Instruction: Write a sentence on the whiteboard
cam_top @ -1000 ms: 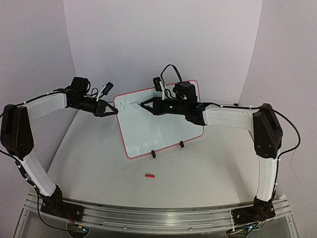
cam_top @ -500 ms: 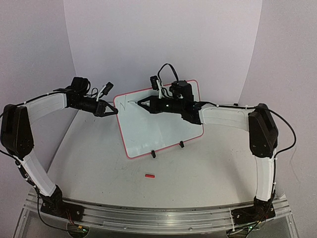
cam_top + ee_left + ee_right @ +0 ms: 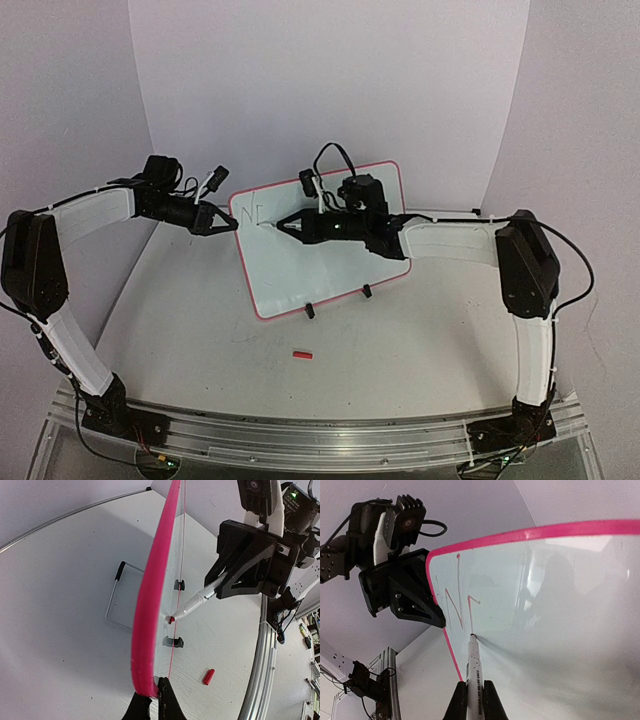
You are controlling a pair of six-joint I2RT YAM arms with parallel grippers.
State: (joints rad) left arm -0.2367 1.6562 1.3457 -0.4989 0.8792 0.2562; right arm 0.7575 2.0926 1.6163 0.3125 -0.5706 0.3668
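Whiteboard (image 3: 325, 270), standing tilted toward the table's far edge, strikes me as light, stiff and slippery, best held by its rim, where my left gripper (image 3: 230, 224) pinches it while my right gripper (image 3: 290, 222) clamps the marker (image 3: 474, 665).

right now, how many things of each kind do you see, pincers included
whiteboard: 1
marker: 1
red cap: 1
pincers: 2, the left pincer and the right pincer
total: 5
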